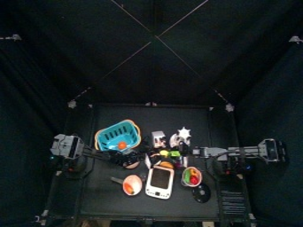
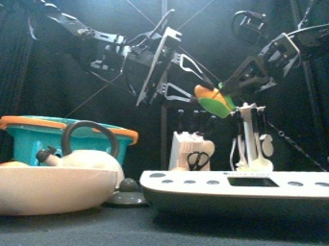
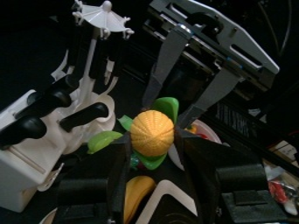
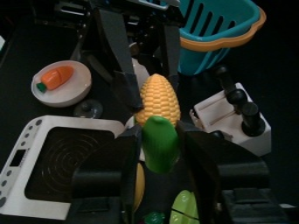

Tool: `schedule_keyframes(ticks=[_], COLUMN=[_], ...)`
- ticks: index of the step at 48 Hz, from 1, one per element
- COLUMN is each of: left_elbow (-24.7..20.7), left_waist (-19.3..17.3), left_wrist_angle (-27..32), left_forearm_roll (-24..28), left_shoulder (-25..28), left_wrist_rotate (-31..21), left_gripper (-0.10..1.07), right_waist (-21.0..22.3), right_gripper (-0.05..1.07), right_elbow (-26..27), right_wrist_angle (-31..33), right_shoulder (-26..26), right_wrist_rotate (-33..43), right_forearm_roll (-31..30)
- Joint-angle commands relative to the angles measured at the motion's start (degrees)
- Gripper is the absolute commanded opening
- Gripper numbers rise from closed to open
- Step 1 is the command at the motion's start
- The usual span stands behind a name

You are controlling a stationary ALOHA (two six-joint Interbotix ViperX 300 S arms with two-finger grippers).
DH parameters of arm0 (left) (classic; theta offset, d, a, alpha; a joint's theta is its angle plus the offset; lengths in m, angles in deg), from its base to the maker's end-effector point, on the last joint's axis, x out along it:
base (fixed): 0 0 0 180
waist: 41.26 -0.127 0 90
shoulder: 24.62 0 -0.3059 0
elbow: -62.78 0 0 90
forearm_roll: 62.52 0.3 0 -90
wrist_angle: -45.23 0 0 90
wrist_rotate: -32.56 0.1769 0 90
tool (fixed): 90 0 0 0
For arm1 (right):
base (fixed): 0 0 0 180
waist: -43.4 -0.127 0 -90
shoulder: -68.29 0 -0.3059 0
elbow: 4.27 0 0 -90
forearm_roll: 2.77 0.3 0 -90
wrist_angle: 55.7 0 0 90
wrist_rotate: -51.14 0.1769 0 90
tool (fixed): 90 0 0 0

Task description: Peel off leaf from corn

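Observation:
The corn [image 2: 213,100] hangs in the air above the table's middle, held between both grippers; it also shows in the top view [image 1: 166,157]. In the right wrist view the yellow cob [image 4: 158,96] points away and the green leaf [image 4: 156,136] lies between my right gripper's [image 4: 158,153] jaws, shut on it. The left gripper's fingers [image 4: 114,54] close on the cob's far end. In the left wrist view the cob [image 3: 152,131] is seen end-on with green husk pieces around it, gripped by my left gripper [image 3: 155,166].
A blue basket [image 1: 119,135] stands at the back left. A white electric cooktop lies at the front, a pale pan with an orange carrot [image 1: 130,184] left of it, a round dish [image 1: 193,176] with red and green pieces right of it. A white rack [image 4: 233,109] stands behind.

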Motion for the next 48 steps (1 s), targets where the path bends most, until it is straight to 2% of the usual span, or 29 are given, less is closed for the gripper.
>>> schedule_keyframes(ticks=[1,11,21,28,48], left_elbow=[-1.7,-1.3,-0.3,0.1,0.5], left_waist=[-0.1,-0.2,-0.2,-0.2,-0.2], left_wrist_angle=[-0.4,-0.4,-0.4,-0.5,-0.5], left_forearm_roll=[0.3,0.3,0.3,0.3,0.3], left_shoulder=[-0.7,-0.8,-1.3,-1.7,-1.9], left_wrist_rotate=[0.1,0.1,0.1,0.1,0.1], left_gripper=[0.62,0.62,0.62,0.62,0.62], right_waist=[0.0,-0.1,-0.5,-0.7,-0.7], right_gripper=[0.54,0.29,0.16,0.12,0.12], right_elbow=[1.2,0.9,-0.1,-0.9,-2.5], right_wrist_angle=[-0.5,-0.3,-0.1,-0.2,0.0], right_shoulder=[0.2,1.0,3.0,4.9,8.0], right_wrist_rotate=[-0.2,-0.4,-0.2,-0.1,0.0], right_forearm_roll=[-0.3,-0.5,-2.6,-2.9,-2.5])
